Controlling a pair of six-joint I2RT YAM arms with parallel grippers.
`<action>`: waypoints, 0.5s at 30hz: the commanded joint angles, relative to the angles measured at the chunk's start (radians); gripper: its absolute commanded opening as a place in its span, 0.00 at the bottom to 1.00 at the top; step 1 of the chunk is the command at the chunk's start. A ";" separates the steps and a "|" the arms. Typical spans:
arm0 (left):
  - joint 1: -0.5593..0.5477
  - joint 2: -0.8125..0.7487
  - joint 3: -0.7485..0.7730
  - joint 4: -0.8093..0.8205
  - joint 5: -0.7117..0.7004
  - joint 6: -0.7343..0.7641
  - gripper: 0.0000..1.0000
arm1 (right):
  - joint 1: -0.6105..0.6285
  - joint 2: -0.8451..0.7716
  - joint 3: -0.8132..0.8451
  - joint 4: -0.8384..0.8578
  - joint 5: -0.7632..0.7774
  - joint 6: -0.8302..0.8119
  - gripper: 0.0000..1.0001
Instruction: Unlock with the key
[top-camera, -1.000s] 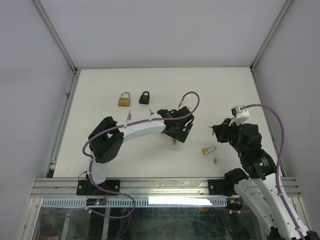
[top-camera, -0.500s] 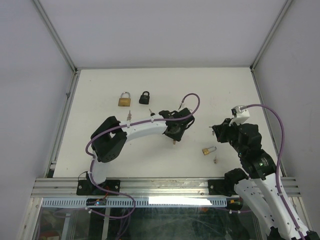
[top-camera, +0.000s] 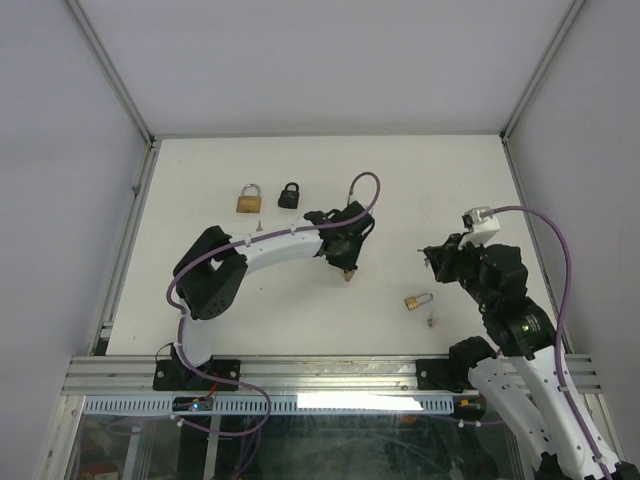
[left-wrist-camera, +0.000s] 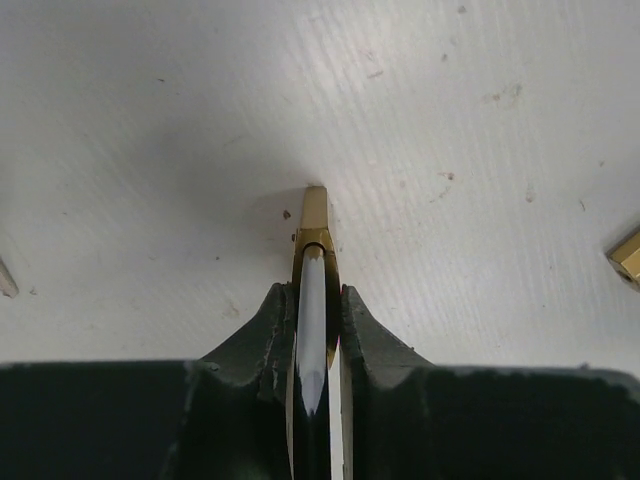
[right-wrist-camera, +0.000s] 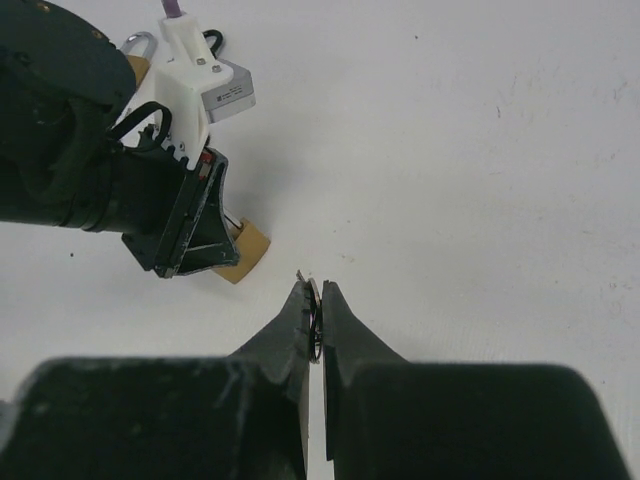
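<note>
Left hand (left-wrist-camera: 316, 293) clamped on brass padlock (left-wrist-camera: 314, 215); right hand (right-wrist-camera: 314, 290) pinching key (right-wrist-camera: 314, 322). Risk: narrow grip, padlock may twist during insertion.

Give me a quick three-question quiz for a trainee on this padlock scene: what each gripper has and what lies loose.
1. True or false: the left gripper is closed on a gold-coloured brass padlock.
2. What does the right gripper pinch? A. a screwdriver B. a thin metal key C. nothing
3. In the top view, how many padlocks lie on the white table outside any gripper?

Key: 1 true. 2 B. 3 three: the large brass padlock, the black padlock and the small brass padlock near the right arm.
</note>
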 joint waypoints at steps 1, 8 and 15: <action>0.095 -0.139 -0.044 0.195 0.191 -0.030 0.00 | -0.004 0.009 0.106 0.106 -0.083 -0.048 0.00; 0.268 -0.313 -0.006 0.591 0.631 0.070 0.00 | -0.005 0.094 0.288 0.259 -0.248 -0.095 0.00; 0.451 -0.433 0.135 0.946 1.001 -0.080 0.00 | -0.004 0.209 0.469 0.598 -0.486 0.032 0.00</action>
